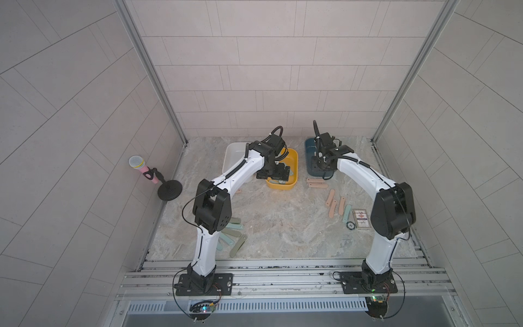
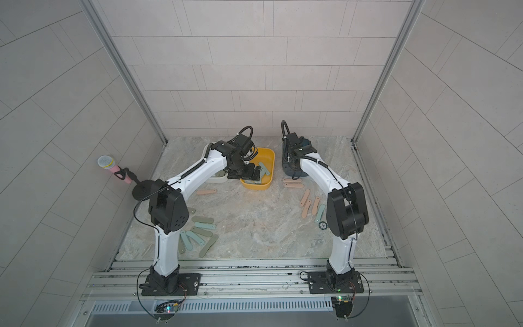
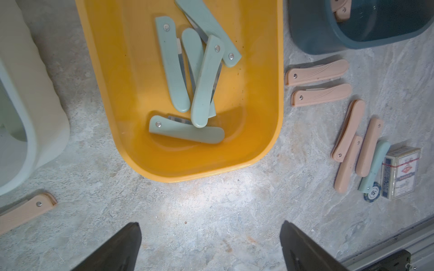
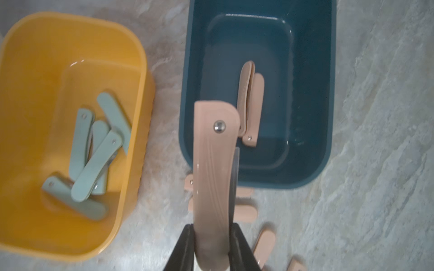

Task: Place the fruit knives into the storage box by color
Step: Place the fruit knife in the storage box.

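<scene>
Contents of white box (image 3: pixel 47 112) are cut off. Yellow box (image 3: pixel 105 82) holds teal knives (image 3: pixel 173 70), left claw (image 3: pixel 210 223) spread wide nearby; right claw (image 4: pixel 211 226) clamps a pink knife (image 4: pixel 211 164) over blue box (image 4: pixel 324 93) holding pink ones (image 4: pixel 256 105)

teal knives (image 3: pixel 202 82) piled in yellow box (image 3: pixel 122 70); pink knife (image 4: pixel 211 176) held over blue box (image 4: pixel 310 93)

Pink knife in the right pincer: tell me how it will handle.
Likely stiff: the pink knife juts straight out of the right pincer without sagging. Probably slippery: its handle is pinched only at one end. Flat-sided, so it should slide rather than roll.
</scene>
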`<state>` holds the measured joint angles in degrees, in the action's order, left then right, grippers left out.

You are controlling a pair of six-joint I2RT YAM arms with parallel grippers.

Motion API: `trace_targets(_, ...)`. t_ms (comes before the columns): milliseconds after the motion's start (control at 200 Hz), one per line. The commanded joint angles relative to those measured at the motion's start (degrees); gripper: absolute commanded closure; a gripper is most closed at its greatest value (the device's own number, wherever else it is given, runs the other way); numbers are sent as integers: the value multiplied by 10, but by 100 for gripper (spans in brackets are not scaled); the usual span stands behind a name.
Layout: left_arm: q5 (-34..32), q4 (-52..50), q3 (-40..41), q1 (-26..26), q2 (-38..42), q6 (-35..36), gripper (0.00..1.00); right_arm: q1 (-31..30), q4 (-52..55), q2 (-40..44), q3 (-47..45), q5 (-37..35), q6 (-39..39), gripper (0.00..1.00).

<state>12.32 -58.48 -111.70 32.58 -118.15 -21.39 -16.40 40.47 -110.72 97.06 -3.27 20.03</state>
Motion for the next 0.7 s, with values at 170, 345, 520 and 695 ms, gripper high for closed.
trace_targets(170,10,-22,-45,-1,-36,11,0,41,84,-180,227,26,-42,72)
trace_targets(345,12,-21,-38,0,-25,12,0,39,82,-144,191,38,-38,58)
trace_targets(520,15,-16,-15,10,15,10,0,25,59,4,29,15,-12,56)
trace_targets(695,23,23,97,28,81,-3,0,13,42,182,-197,-30,34,61)
